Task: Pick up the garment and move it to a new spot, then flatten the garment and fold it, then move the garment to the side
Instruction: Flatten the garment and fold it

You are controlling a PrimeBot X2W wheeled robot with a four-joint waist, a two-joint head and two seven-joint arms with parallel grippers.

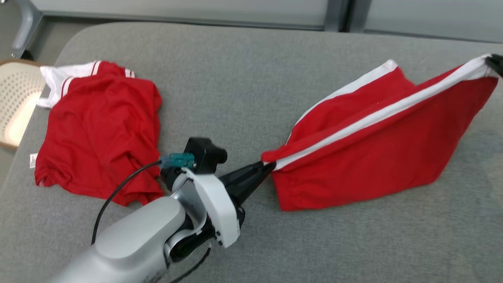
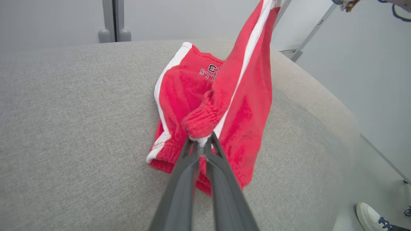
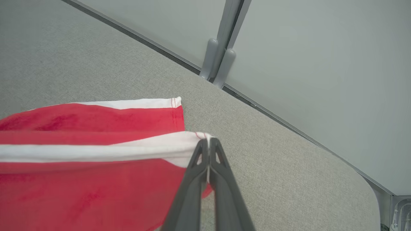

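Note:
The garment [image 1: 377, 157] is a pair of red shorts with white side stripes, stretched between both grippers and lifted along its top edge over the grey cushion [image 1: 243, 90]. My left gripper [image 1: 269, 165] is shut on the waistband end, seen close in the left wrist view as the left gripper [image 2: 202, 144] pinching the elastic of the shorts [image 2: 237, 106]. My right gripper [image 1: 496, 63] is shut on the striped hem corner at the far right; the right wrist view shows the right gripper [image 3: 208, 144] clamped on the white stripe of the shorts [image 3: 90, 166]. The lower part rests on the cushion.
A second red garment with white trim [image 1: 98, 129] lies crumpled at the left of the cushion. A perforated beige basket stands beyond the left edge. Grey partition posts [image 3: 218, 61] run behind the cushion. A person's white shoe [image 2: 369, 215] is on the floor.

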